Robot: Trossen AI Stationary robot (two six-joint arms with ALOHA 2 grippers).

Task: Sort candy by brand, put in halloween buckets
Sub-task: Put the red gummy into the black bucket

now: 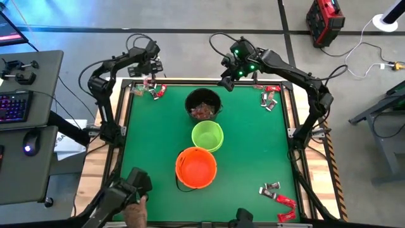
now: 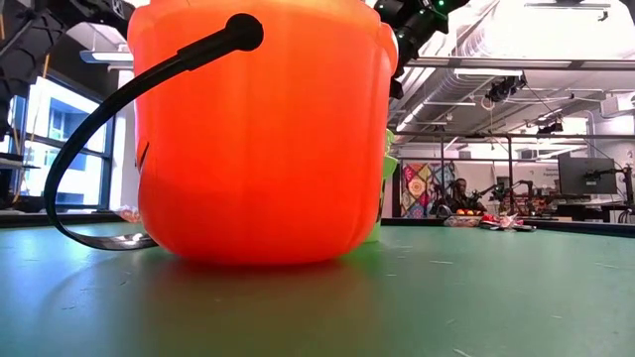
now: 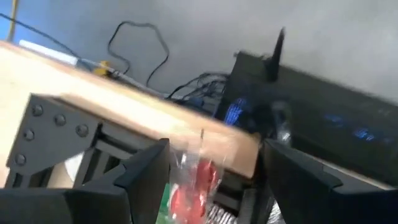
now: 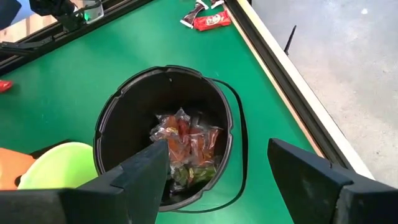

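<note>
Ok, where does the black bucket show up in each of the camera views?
High view: black bucket at the table's far middle, just behind the lime green bucket.
Low view: not visible, hidden behind the orange bucket.
Left wrist view: not in it.
Right wrist view: centre, clear-wrapped candy inside.
Shared landmark: the lime green bucket beside it.

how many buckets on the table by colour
black bucket: 1
lime green bucket: 1
orange bucket: 1
total: 3 buckets, set in a row down the middle of the green table
</note>
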